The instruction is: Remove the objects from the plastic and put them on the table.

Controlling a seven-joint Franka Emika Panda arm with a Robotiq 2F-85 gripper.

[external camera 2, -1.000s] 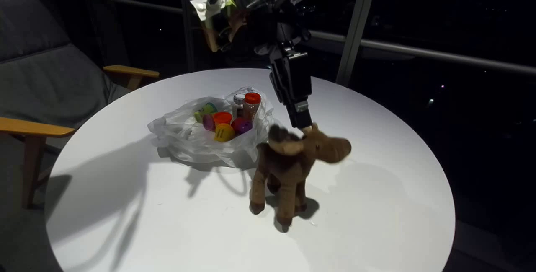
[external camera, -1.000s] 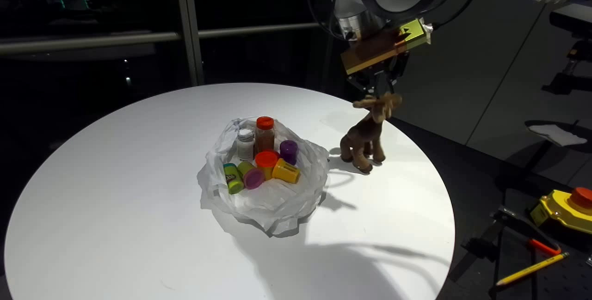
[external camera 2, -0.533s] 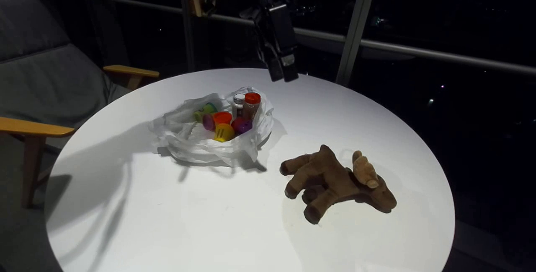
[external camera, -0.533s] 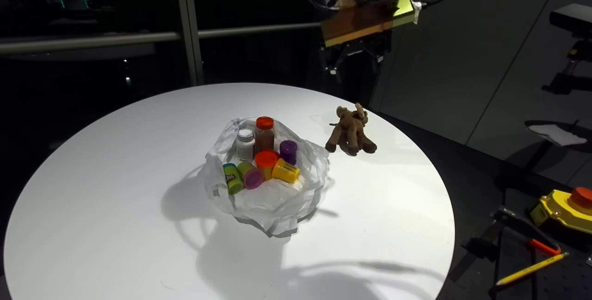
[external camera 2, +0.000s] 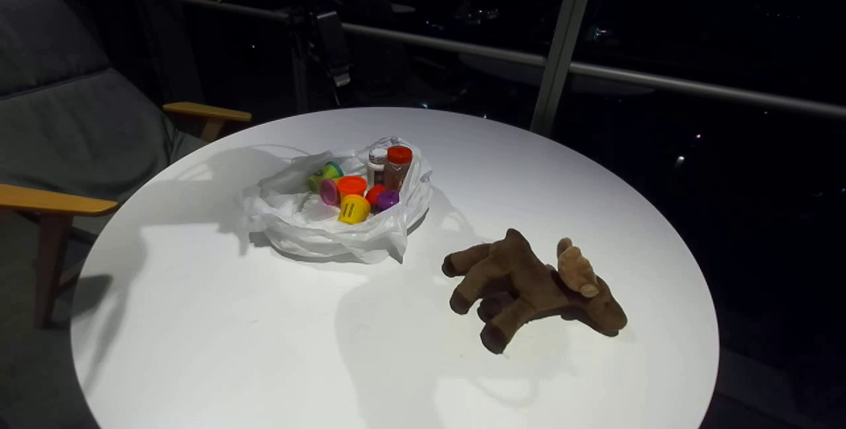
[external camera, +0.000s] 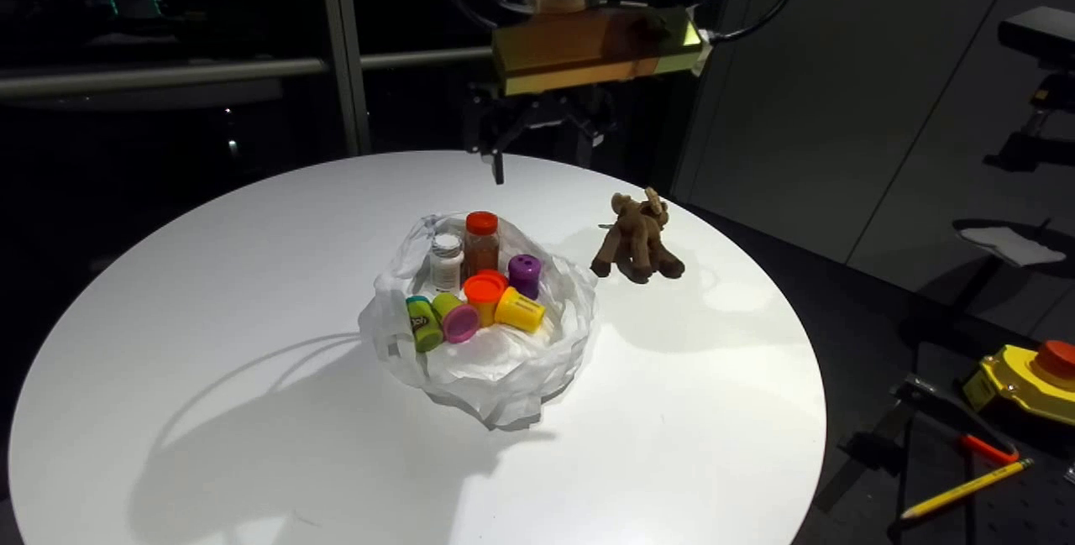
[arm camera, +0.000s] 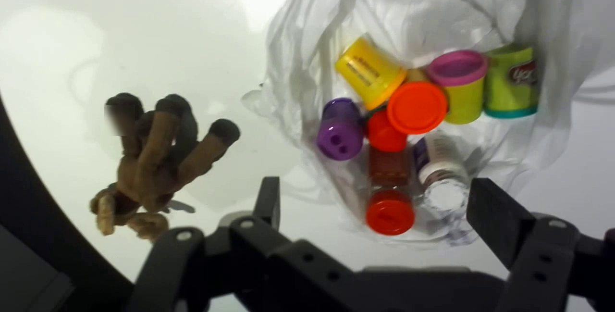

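Note:
A white plastic bag point(external camera: 504, 390) lies crumpled wide on the round white table point(external camera: 210, 310). In it are a red-capped bottle point(arm camera: 390, 213), a white bottle point(arm camera: 444, 177), a purple sharpener-like piece point(arm camera: 340, 131), a small red piece point(arm camera: 386, 134), a yellow tub point(arm camera: 367, 71), an orange-lidded tub point(arm camera: 417, 107), a pink-lidded tub point(arm camera: 459, 83) and a green tub point(arm camera: 510, 81). A brown plush moose point(external camera 2: 522, 277) rests on the bare table beside the bag. My gripper point(arm camera: 377, 196) hangs above the bag's bottle side, open wide, nothing between its fingers.
A grey chair with wooden armrests point(external camera 2: 59, 201) stands against the table's edge in an exterior view. Beyond the table lie a yellow box with a red button point(external camera: 1025, 381) and a pencil point(external camera: 966, 489). Windows with metal rails close off the back.
The gripper let go of the moose, which dropped from standing under the jaws to lying on the table. The jaws spread, and the arm rose and swung over toward the bag.

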